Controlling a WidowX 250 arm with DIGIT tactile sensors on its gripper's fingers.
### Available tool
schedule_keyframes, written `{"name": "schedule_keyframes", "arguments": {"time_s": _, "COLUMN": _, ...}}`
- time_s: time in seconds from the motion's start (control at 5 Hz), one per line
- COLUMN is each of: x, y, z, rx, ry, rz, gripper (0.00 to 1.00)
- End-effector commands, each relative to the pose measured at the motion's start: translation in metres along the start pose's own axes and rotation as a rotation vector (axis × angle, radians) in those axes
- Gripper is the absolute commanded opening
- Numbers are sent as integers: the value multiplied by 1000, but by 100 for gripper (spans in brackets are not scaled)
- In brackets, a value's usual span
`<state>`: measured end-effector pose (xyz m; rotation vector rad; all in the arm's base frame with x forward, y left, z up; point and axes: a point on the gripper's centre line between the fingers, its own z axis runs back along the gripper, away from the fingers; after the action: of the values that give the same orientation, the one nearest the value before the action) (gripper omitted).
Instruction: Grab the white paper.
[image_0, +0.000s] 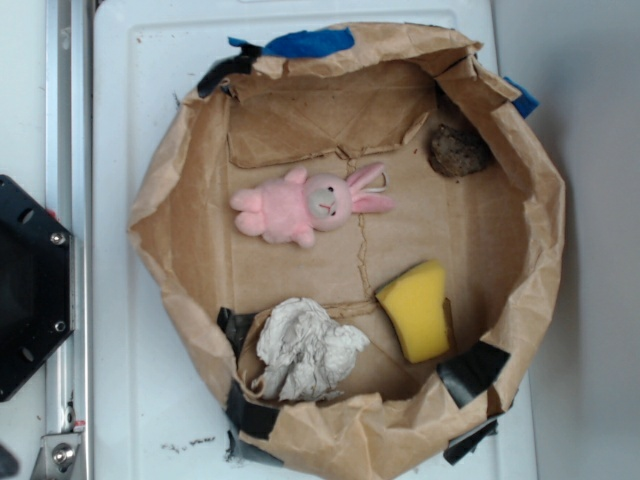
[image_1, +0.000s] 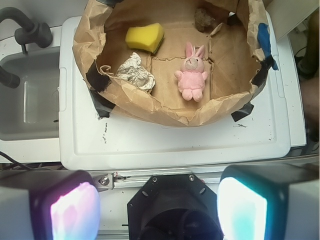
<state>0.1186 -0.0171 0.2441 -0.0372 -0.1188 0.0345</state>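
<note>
The crumpled off-white paper wad (image_0: 305, 350) lies inside the round basin lined with creased brown paper (image_0: 180, 230), tucked against the lining's wall where strips of black tape (image_0: 236, 326) hold the folds; in the wrist view the same wad (image_1: 135, 72) sits at the near left of the basin floor. The gripper (image_1: 160, 205) is well apart from it, hanging back over the robot's base and rail outside the basin, with its two glowing fingertip pads (image_1: 75, 207) spread wide and nothing between them. Nothing has been grasped yet, so the whole approach is ahead, and I judge the main hazard to be the raised lining wall: the wad rests just beside it, so a descent that is slightly off could bring one finger down on the paper rim, crush or drag the lining, and shift everything inside. A second risk is pinching lining together with the wad, since both are wrinkled paper and touch at the edge. The yellow wedge-shaped sponge (image_0: 418, 310) lies near the wad, apart from it by a strip of floor, and a wide-open claw coming in crosswise might nudge it. The pink plush bunny (image_0: 305, 205) and the dark brown lumpy object (image_0: 458, 150) are farther off and look unlikely to interfere. The wad itself is probably light and springy, so a shallow pinch could slip off its folds.
</note>
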Motion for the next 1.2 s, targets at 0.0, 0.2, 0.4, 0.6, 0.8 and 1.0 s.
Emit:
{"name": "schedule_keyframes", "arguments": {"time_s": 0.0, "x": 0, "y": 0, "z": 0, "rx": 0, "ry": 0, "rz": 0, "gripper": 100}}
{"name": "schedule_keyframes", "arguments": {"time_s": 0.2, "x": 44, "y": 6, "z": -13, "rx": -30, "ry": 0, "rz": 49, "gripper": 100}}
{"name": "schedule_keyframes", "arguments": {"time_s": 0.4, "x": 69, "y": 13, "z": -26, "rx": 2, "ry": 6, "rz": 172, "gripper": 100}}
{"name": "schedule_keyframes", "arguments": {"time_s": 0.6, "x": 96, "y": 21, "z": -32, "rx": -5, "ry": 11, "rz": 400, "gripper": 100}}
{"name": "schedule_keyframes", "arguments": {"time_s": 0.8, "x": 123, "y": 29, "z": -41, "rx": -39, "ry": 12, "rz": 655, "gripper": 100}}
{"name": "schedule_keyframes", "arguments": {"time_s": 1.0, "x": 123, "y": 29, "z": -41, "rx": -39, "ry": 12, "rz": 655, "gripper": 100}}
